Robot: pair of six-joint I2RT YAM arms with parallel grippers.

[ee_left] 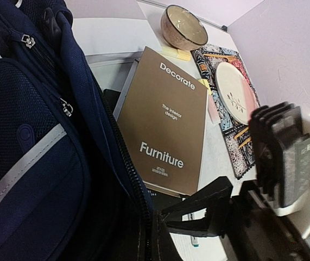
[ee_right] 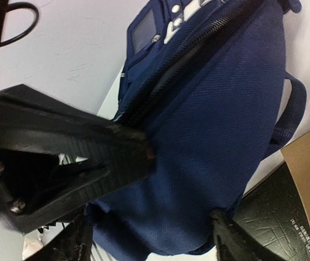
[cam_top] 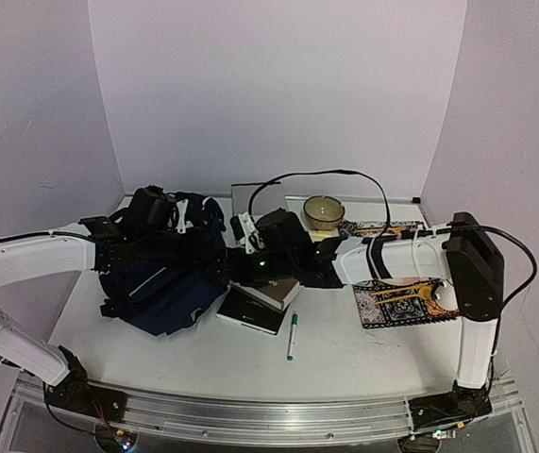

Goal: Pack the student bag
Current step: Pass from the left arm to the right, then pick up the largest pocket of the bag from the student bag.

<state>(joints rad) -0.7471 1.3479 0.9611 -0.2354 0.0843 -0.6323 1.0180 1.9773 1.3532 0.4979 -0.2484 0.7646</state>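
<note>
Over on the left half of the bench lay the student bag (cam_top: 160,283), flat on its side, zip mouth facing the middle. We saw the left claw (cam_top: 210,262) at that mouth, shut tight on the bag's zip rim. Right next to it we had the right claw (ee_left: 184,217), jaws spread wide and gripping nothing, hanging over the near end of the brown book (ee_left: 163,122). That brown book rested on a black book (cam_top: 250,311), both just beside the bag's mouth. A teal pen (cam_top: 292,337) lay just right of the black book, towards the near edge. Further right, a bowl (cam_top: 324,211) stood at the back edge, and a patterned mat (cam_top: 392,304) carried a pale plate (ee_left: 233,92).
</note>
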